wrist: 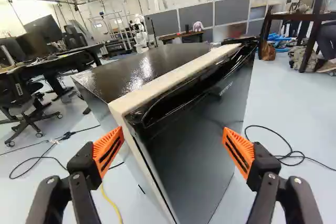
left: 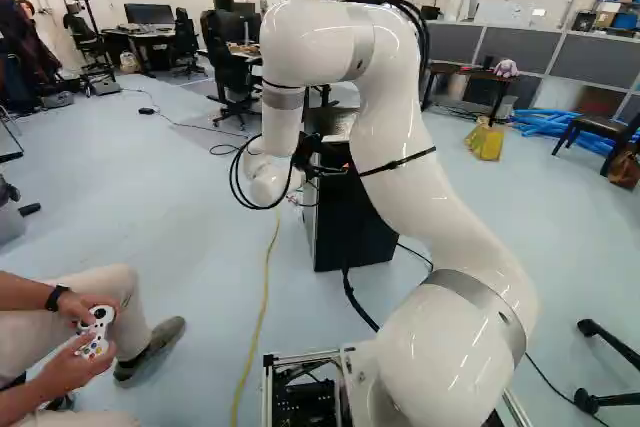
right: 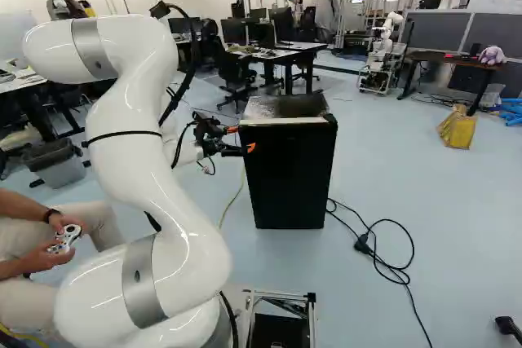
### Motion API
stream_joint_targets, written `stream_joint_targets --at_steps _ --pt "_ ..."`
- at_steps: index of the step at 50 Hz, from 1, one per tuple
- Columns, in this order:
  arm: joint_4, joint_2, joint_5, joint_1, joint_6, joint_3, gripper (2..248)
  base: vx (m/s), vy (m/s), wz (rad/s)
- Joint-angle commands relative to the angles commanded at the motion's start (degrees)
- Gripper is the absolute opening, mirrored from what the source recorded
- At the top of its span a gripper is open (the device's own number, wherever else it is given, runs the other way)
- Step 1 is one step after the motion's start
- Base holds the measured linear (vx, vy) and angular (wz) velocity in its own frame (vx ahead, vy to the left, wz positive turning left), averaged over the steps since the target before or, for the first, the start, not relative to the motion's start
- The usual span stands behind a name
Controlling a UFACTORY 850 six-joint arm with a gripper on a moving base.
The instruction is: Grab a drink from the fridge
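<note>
- Fridge (right: 285,177), black, upright on the floor (right: 457,226): heavy, its smooth sides likely slippery.
- Door (wrist: 197,140), stiff, seemingly shut: I would take hold at the top recess (wrist: 194,88), though gloss obscures its depth.
- Gripper (wrist: 173,145), wide, empty, near the fridge.
- Drink, unseen, presumably inside.

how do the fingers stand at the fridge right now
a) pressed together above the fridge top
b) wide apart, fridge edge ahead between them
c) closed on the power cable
b: in the wrist view the orange pads stand well apart, with the fridge's near edge ahead between them.
</note>
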Motion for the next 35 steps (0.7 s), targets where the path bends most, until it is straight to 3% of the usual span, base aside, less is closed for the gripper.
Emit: stream_joint_targets --at_steps 35 --pt "0.0 -0.03 0.0 -0.22 0.0 -0.05 247 0.0 0.0 0.0"
